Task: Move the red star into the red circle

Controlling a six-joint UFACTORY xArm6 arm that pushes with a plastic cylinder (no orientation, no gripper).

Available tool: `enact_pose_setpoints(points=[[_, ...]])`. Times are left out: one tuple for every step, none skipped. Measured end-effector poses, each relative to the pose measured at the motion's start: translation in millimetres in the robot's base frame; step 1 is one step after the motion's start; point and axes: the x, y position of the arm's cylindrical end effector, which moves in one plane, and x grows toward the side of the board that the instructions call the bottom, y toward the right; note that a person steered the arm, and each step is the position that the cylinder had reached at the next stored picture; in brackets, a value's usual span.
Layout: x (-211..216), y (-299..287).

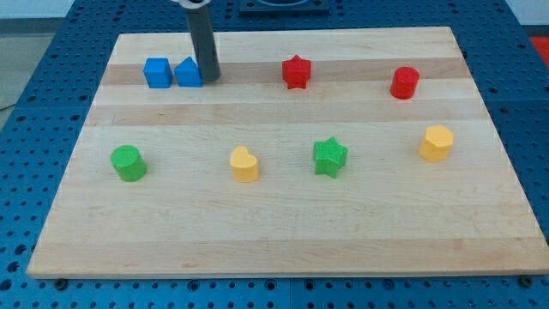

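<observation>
On my screen the wooden bench (283, 249) carries eight blocks. At the view's left sits a green cylinder (128, 162), with a blue cube (156, 73) and a blue pentagon-like block (188, 73) above it. My tip (208, 78) touches that second blue block's right side; the tool is a bare rod, holding nothing. Next come a yellow heart-like block (244, 163), the red star (296, 71), a green star (329, 157), the red circle (404, 82) well right of the star, and a yellow hexagon (436, 142).

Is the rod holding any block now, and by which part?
Nothing is held. My tip only stands beside the blue pentagon-like block, at its right; the red star lies apart.
</observation>
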Motion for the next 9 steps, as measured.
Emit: enact_pose_setpoints(points=[[0,-9],[7,10],[25,57],[12,90],[-5,128],[-3,187],[0,222],[0,226],[1,234]])
